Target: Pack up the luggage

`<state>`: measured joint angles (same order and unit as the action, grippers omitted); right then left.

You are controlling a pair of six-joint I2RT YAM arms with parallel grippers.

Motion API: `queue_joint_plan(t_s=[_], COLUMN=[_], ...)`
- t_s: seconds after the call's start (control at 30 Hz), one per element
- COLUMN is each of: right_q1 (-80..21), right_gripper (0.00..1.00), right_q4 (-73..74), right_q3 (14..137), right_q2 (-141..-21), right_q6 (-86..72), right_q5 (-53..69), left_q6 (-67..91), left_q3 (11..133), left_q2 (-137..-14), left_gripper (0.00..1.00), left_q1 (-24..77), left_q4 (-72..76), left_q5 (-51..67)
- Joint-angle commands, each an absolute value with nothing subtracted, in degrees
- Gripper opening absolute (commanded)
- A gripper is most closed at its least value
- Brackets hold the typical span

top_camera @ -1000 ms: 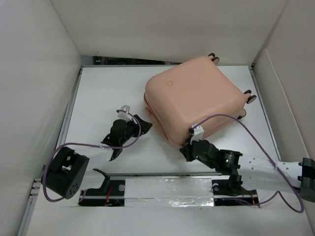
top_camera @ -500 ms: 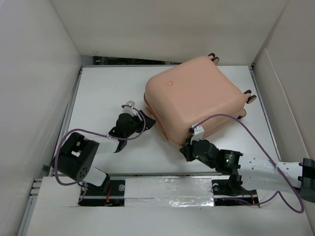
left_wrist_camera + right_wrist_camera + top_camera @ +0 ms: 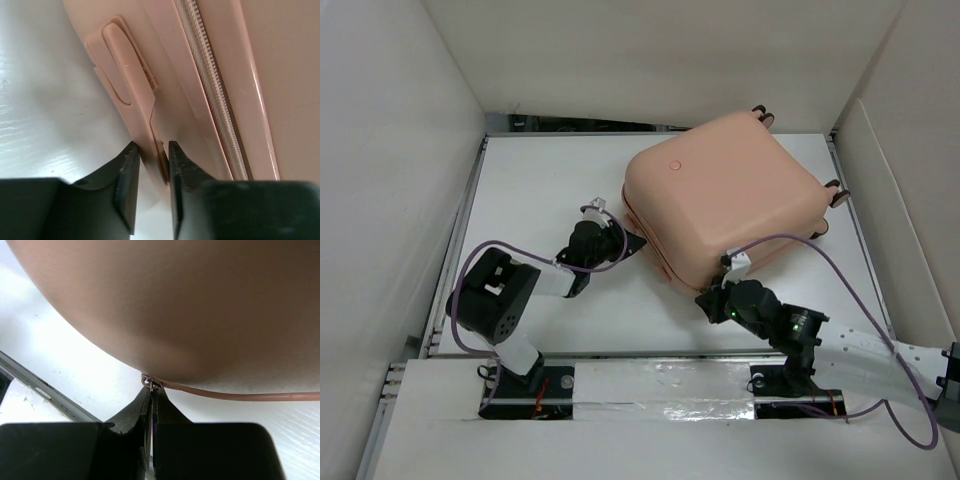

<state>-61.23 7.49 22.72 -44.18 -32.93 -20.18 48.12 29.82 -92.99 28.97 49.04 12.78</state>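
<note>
Peach-pink hard-shell suitcase [image 3: 730,198] lying closed on white counter [image 3: 530,190], my right fingers [image 3: 151,390] pinched on its metal zipper pull [image 3: 148,382], my left fingers [image 3: 150,167] slightly apart around its side handle.

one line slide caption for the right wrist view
Right end effector pinching the zipper pull at the luggage corner.

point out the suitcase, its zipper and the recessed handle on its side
luggage [image 3: 725,190]: top external view, middle of the peach-pink upper shell.
zipper [image 3: 216,85]: left wrist view, teeth of the track along the side.
recessed handle [image 3: 120,62]: left wrist view, the raised grip bar within its recess.
</note>
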Motion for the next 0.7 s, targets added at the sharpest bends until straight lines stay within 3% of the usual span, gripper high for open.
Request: queue_joint_plan(t_s=[0.0, 0.23, 0.5, 0.63, 0.67], right_q1=[-59.1, -48.2, -32.2, -27.2, -26.4], right_gripper=[0.00, 0.00, 0.00, 0.00, 0.00], right_q4=[3.7, 3.0, 1.4, 0.6, 0.6], right_q3=[24.0, 25.0, 32.8, 36.8, 37.3], right_q2=[-40.0, -38.7, -46.2, -48.6, -49.4], right_q6=[-31.3, -26.4, -16.6, -13.7, -13.3], right_q5=[-17.6, -11.2, 1.7, 5.7, 8.3], left_q6=[41.7, 41.2, 44.4, 47.2, 48.1], left_q3=[31.1, 21.5, 9.3, 6.9, 6.8], left_q2=[-93.8, -84.9, -78.7, -73.9, -72.7], left_gripper=[0.00, 0.00, 0.00, 0.00, 0.00], left_q1=[29.0, 29.0, 30.4, 38.0, 44.1], left_q4=[50.3, 51.4, 56.7, 54.4, 53.1], left_q5=[9.0, 4.6, 5.7, 3.5, 0.3])
